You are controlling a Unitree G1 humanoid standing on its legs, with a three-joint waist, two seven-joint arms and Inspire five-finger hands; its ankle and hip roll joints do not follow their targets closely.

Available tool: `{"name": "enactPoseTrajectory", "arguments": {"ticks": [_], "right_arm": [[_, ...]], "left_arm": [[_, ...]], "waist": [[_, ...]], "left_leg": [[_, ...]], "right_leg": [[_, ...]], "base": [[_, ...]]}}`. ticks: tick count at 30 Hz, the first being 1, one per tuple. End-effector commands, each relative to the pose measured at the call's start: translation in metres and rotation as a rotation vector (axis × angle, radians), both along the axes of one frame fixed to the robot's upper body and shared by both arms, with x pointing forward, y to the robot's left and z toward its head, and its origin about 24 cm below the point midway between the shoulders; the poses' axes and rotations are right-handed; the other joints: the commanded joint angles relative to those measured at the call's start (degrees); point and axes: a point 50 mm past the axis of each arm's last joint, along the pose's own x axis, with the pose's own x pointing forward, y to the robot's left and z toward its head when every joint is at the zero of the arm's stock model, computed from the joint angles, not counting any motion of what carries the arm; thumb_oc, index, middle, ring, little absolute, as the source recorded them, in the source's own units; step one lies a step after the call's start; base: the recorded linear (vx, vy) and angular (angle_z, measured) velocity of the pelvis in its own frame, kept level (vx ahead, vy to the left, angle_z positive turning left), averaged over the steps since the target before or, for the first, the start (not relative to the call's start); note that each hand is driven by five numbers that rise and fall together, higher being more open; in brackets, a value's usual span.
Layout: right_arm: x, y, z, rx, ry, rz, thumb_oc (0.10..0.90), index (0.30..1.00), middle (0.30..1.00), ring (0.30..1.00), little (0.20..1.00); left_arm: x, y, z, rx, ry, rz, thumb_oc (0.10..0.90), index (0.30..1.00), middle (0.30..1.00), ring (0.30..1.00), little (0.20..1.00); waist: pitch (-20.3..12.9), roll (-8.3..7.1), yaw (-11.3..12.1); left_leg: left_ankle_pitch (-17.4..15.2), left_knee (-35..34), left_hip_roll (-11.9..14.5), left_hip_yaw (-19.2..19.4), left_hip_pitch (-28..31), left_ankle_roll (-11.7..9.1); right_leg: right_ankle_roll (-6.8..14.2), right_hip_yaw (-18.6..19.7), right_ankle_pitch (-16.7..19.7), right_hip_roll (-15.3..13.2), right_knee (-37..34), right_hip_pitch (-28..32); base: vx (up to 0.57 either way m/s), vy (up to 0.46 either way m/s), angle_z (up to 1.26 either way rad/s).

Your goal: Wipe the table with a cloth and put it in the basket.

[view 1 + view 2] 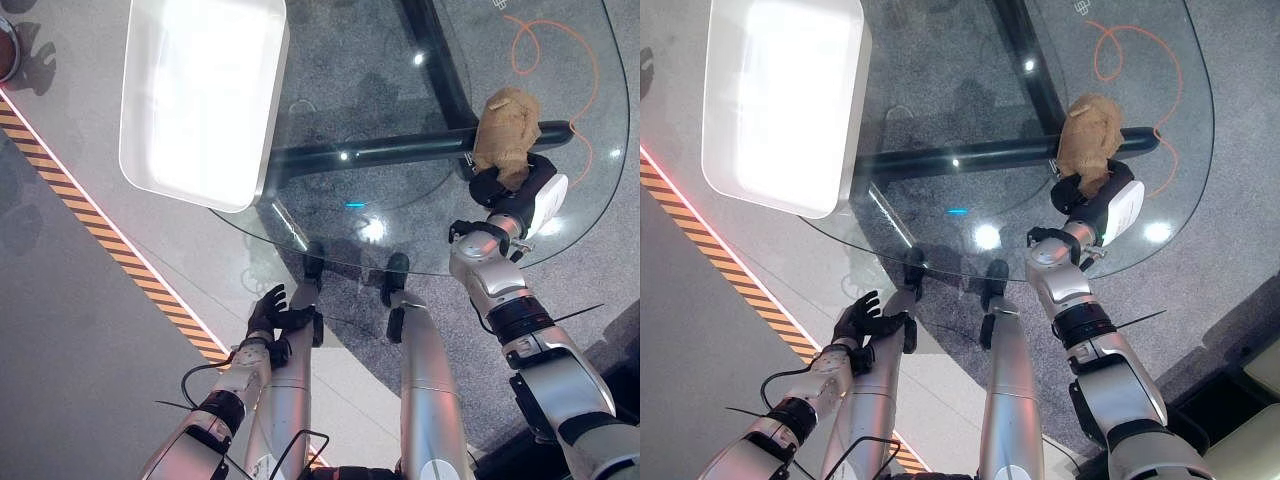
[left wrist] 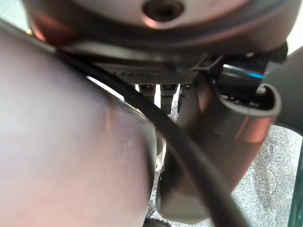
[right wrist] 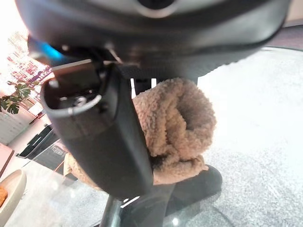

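A tan fleecy cloth [image 1: 505, 130] is bunched on the right part of the round glass table [image 1: 420, 160]. My right hand [image 1: 500, 185] sits at the cloth's near side, shut on it; in the right wrist view the cloth [image 3: 175, 127] bulges out past the dark thumb [image 3: 102, 142]. A white rectangular basket [image 1: 200, 95] stands on the table's far left edge, well away from the cloth. My left hand [image 1: 270, 315] hangs below the table's near edge beside the robot's thigh, fingers spread and open, holding nothing.
An orange line [image 1: 560, 60] loops on the glass at the far right. The table's black frame [image 1: 400, 150] shows through the top. A yellow-black striped line [image 1: 110, 250] crosses the floor on the left.
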Motion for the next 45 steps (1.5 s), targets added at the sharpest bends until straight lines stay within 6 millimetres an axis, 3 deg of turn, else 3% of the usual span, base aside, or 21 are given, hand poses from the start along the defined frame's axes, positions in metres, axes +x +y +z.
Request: {"name": "enactPoseTrajectory", "arguments": {"ticks": [1,6,12,14,15,17,18,24,37,45], "right_arm": [[-0.002,0.010,0.036,-0.155,-0.144,0.138,0.100,0.300,0.300,0.300,0.200],[-0.001,0.031,0.048,-0.286,-0.132,0.315,0.100,0.300,0.300,0.300,0.200],[-0.005,0.063,0.047,-0.408,-0.101,0.501,0.100,0.300,0.300,0.300,0.200],[-0.006,0.078,0.044,-0.448,-0.085,0.577,0.100,0.300,0.300,0.300,0.200],[-0.008,0.087,0.034,-0.466,-0.053,0.623,0.100,0.300,0.300,0.300,0.200],[-0.008,0.094,0.037,-0.486,-0.060,0.651,0.100,0.300,0.300,0.300,0.200],[-0.011,0.102,0.026,-0.496,-0.032,0.692,0.100,0.300,0.300,0.300,0.200],[-0.018,0.129,0.016,-0.570,0.011,0.828,0.100,0.300,0.300,0.300,0.200],[-0.029,0.150,0.011,-0.582,-0.010,0.946,0.100,0.300,0.300,0.300,0.200],[-0.031,0.151,0.010,-0.561,-0.013,0.955,0.100,0.300,0.300,0.300,0.200]], "left_arm": [[-0.050,-0.017,-0.043,-0.047,0.164,-0.024,0.800,0.900,0.900,0.900,0.900],[-0.048,-0.020,-0.038,-0.052,0.137,-0.045,0.800,0.900,0.900,0.900,0.900],[-0.046,-0.020,-0.036,-0.051,0.126,-0.050,0.800,0.900,0.900,0.900,0.900],[-0.046,-0.021,-0.036,-0.050,0.123,-0.056,0.800,0.900,0.900,0.900,0.900],[-0.053,-0.021,-0.041,-0.050,0.140,-0.064,0.800,0.900,0.900,0.900,0.900],[-0.047,-0.021,-0.037,-0.049,0.124,-0.066,0.800,0.900,0.900,0.900,0.900],[-0.053,-0.023,-0.041,-0.045,0.143,-0.072,0.800,0.900,0.900,0.900,0.900],[-0.054,-0.027,-0.041,-0.044,0.141,-0.083,0.800,0.900,0.900,0.900,0.900],[-0.052,-0.030,-0.039,-0.034,0.146,-0.102,0.800,0.900,0.900,0.900,0.900],[-0.051,-0.032,-0.038,-0.034,0.153,-0.107,0.800,0.900,0.900,0.900,0.900]], "waist": [[-1.11,1.80,1.11],[-1.11,1.70,1.23],[-1.11,1.55,1.33],[-1.11,1.68,1.47],[-1.11,2.05,1.89],[-1.11,1.99,1.70],[-1.11,2.32,2.06],[-1.11,2.55,2.40],[-1.11,2.85,2.55],[-1.11,2.93,2.56]], "left_leg": [[-8.72,7.96,-4.06,5.69,-1.48,4.92],[-8.81,8.07,-4.11,5.82,-1.64,4.93],[-8.61,8.04,-4.11,5.96,-1.91,4.87],[-8.50,7.86,-4.09,6.04,-1.90,4.86],[-10.37,8.34,-3.93,5.66,-0.17,4.52],[-8.34,7.72,-4.19,6.02,-1.93,4.76],[-10.17,8.26,-4.06,5.69,-0.30,4.45],[-9.99,8.21,-3.86,5.87,-0.30,4.24],[-10.00,8.92,-3.86,6.03,-0.98,4.21],[-10.15,9.36,-3.74,6.02,-1.43,4.36]], "right_leg": [[-0.03,-1.13,9.24,2.99,-8.44,-2.19],[0.04,-1.34,9.26,2.79,-8.40,-2.47],[-0.04,-1.69,9.17,2.63,-8.34,-2.75],[-0.07,-1.97,9.10,2.51,-8.44,-2.77],[0.33,-1.89,7.15,2.68,-7.58,-1.27],[-0.08,-2.27,8.97,2.29,-8.57,-2.73],[0.28,-2.18,7.10,2.51,-7.68,-1.32],[0.28,-2.68,6.85,2.10,-7.75,-1.14],[0.50,-2.91,6.87,1.54,-7.09,-1.90],[0.53,-2.91,6.83,1.36,-6.68,-2.39]], "base": [[0.00,0.000,0.00],[0.00,0.000,0.00],[0.00,0.000,0.00],[0.03,-0.009,0.00],[0.05,-0.008,0.02],[0.00,0.000,0.00],[0.00,0.000,0.00],[0.01,-0.001,0.00],[0.00,-0.002,0.02],[0.00,-0.002,0.01]]}}
